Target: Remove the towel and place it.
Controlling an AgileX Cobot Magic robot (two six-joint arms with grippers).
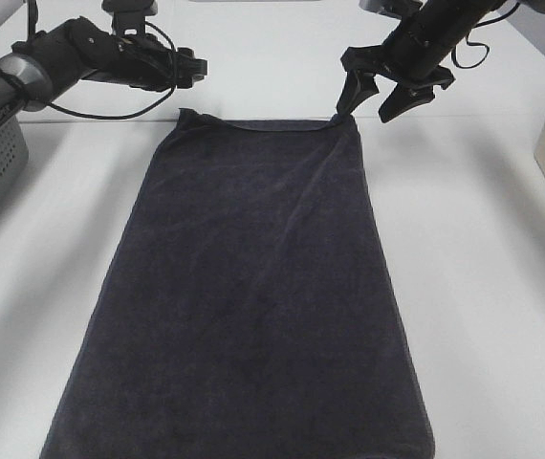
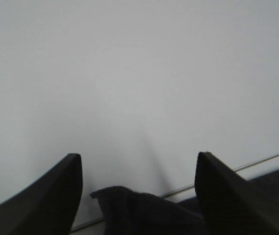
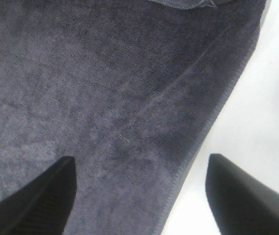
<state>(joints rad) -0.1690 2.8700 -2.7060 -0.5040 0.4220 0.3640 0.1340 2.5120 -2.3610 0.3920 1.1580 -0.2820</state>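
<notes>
Your left hand (image 1: 196, 67) is hovering spread and empty at about eleven o'clock, just off the towel (image 1: 249, 296)'s far-left corner, while your right hand (image 1: 373, 96) is hanging spread wide at one o'clock over the far-right corner. The towel is lying flat along the white worktop (image 1: 483, 249), so placing looks nearly finished; next, you are likely lowering your left hand onto that far-left corner.
</notes>
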